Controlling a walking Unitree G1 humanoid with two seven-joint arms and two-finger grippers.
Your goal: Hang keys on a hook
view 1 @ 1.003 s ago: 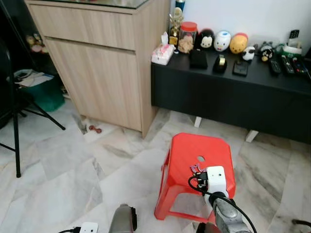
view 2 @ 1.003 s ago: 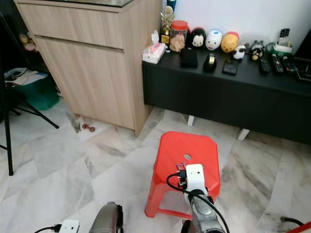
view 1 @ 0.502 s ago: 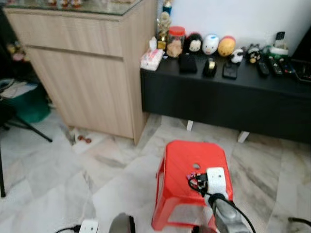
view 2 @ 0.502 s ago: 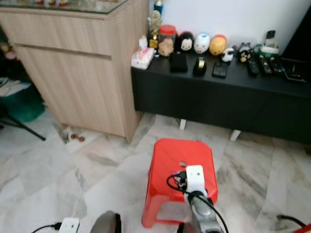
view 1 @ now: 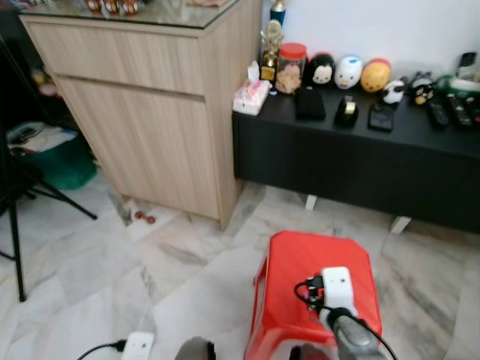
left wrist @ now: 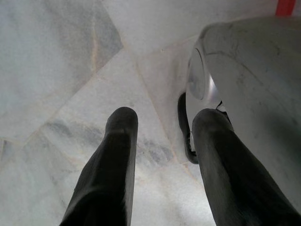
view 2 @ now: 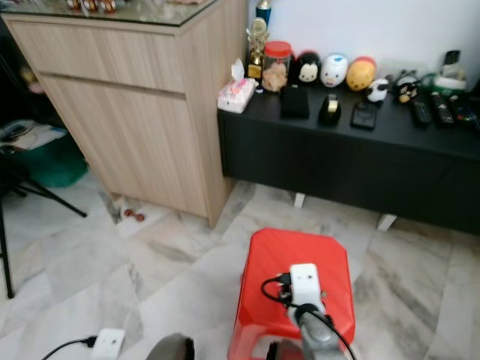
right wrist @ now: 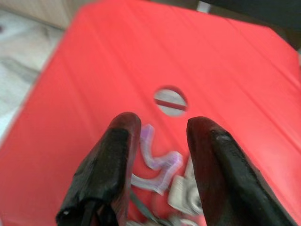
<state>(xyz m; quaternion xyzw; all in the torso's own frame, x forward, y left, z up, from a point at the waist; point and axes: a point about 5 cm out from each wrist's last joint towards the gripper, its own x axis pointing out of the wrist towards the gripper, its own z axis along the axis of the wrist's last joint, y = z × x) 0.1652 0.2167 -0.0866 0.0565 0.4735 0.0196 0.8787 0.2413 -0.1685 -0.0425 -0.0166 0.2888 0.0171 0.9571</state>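
Keys [right wrist: 162, 176] on red stool [right wrist: 244, 80], between right gripper [right wrist: 160, 129] fingers [right wrist: 117, 155]

Your right gripper [right wrist: 157, 129]: lower centre of frame, fingers parted, arm reaching forward. Your left gripper [left wrist: 162, 122]: fingers apart, pointing down, arm hanging idle.

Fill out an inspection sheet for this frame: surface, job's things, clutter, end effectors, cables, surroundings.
Surface: red stool on marble floor, round hole in its seat.
Job's things: keys with a pale purple fob lie on the seat; hook: nothing seen.
Clutter: tissue pack, jar, plush toys and remotes on the black cabinet.
End effectors: right end effector open, straddling the keys; left end effector open, hanging over the floor.
Cables: black cable at the right wrist; white camera with cord at the left wrist.
Surroundings: wooden cabinet, tripod legs.
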